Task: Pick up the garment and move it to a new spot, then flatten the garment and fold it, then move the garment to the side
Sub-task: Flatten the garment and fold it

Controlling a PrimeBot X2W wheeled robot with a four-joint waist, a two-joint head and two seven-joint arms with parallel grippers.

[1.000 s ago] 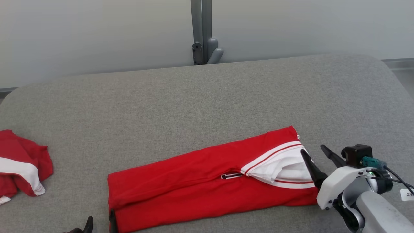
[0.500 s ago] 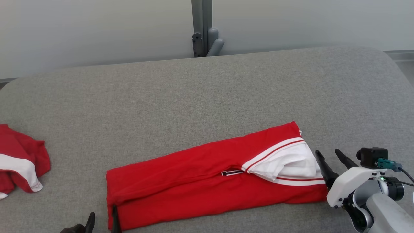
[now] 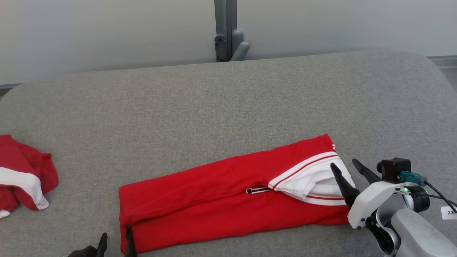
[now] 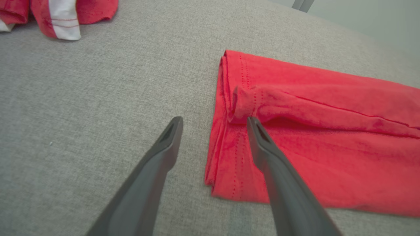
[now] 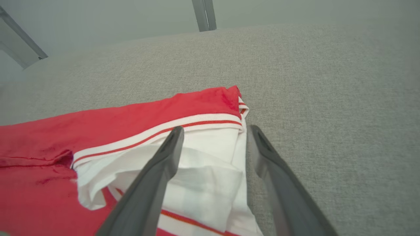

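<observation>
The left gripper (image 4: 213, 123) is spread: one finger over the left end of the folded red garment (image 3: 214, 200), the other over the bare grey surface (image 3: 228, 103). The right gripper (image 5: 215, 129), also spread, straddles the white-banded right end, perhaps touching it. The garment lies along the front edge, and another red cloth (image 3: 21, 175) sits at the left edge.

Matt cloth garment (image 3: 221, 200), rough woven surface (image 3: 214, 107)
</observation>
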